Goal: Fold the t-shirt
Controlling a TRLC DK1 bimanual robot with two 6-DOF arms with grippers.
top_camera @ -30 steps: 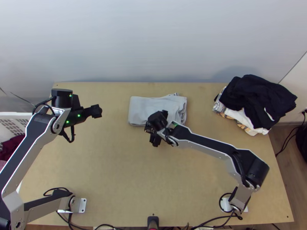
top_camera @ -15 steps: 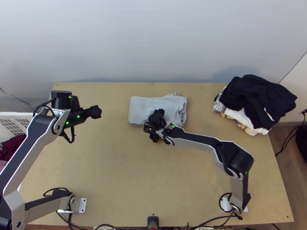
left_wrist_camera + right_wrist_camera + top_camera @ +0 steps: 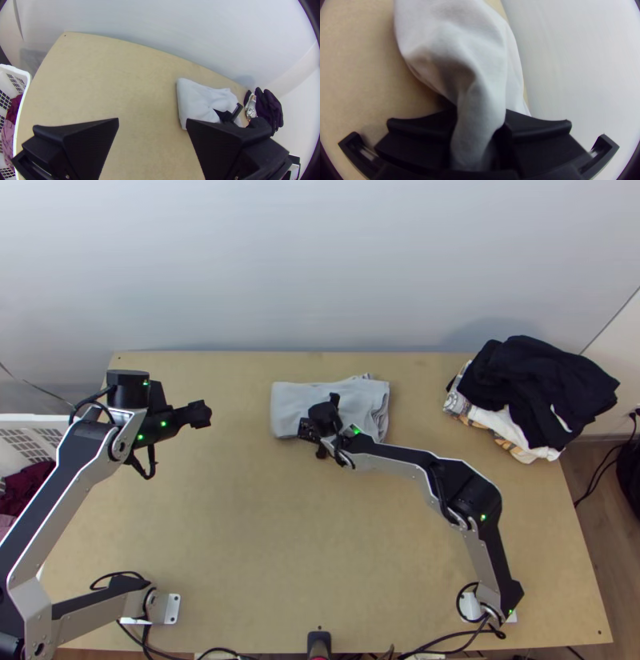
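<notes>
Farther over t-shirt [image 3: 294, 407], right hand [image 3: 327, 424]

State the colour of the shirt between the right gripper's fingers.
Pale grey, with no print in sight; the shirt shows best in the right wrist view.

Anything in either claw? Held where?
Right claw: the shirt, folded, gripped by a bunched-up part roughly midway along it. Left claw: nothing, open.
</notes>
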